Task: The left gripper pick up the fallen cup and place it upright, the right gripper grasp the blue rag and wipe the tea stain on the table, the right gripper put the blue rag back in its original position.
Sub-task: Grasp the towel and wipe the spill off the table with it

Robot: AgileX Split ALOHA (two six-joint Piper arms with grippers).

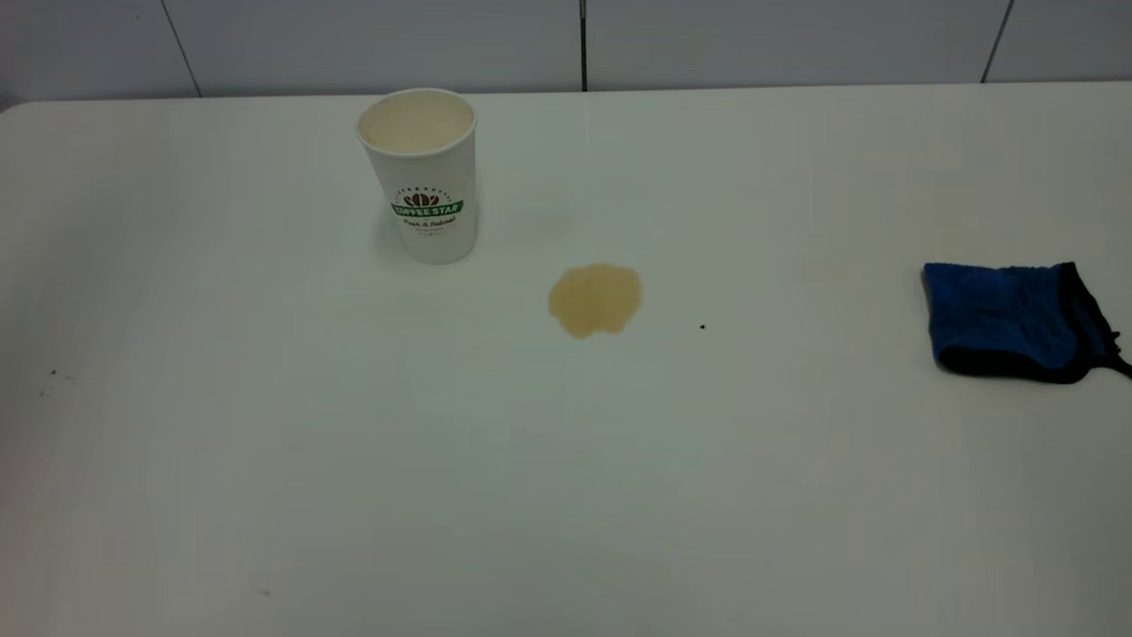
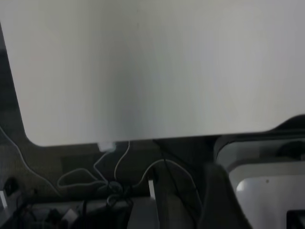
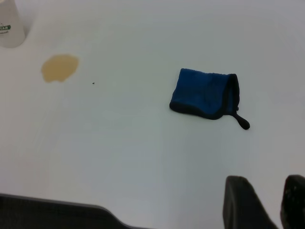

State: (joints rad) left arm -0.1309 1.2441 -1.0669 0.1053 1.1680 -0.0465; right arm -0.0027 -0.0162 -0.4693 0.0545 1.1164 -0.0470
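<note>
The white paper cup (image 1: 426, 177) with the green logo stands upright at the back left of the white table (image 1: 566, 495). The light-brown tea stain (image 1: 595, 299) lies to its right, nearer the middle. The blue rag (image 1: 1008, 320) lies flat at the far right edge. Neither arm shows in the exterior view. In the right wrist view my right gripper (image 3: 268, 185) is open and empty, well short of the blue rag (image 3: 204, 93); the tea stain (image 3: 59, 67) and the cup's base (image 3: 10, 29) lie beyond. A dark blurred part of my left gripper (image 2: 220, 200) hangs off the table's edge (image 2: 143, 71).
A tiny dark speck (image 1: 702, 326) lies right of the stain. A tiled wall (image 1: 566, 40) runs behind the table. In the left wrist view the table's rounded corner (image 2: 34, 139) shows, with cables (image 2: 112, 179) on the floor below.
</note>
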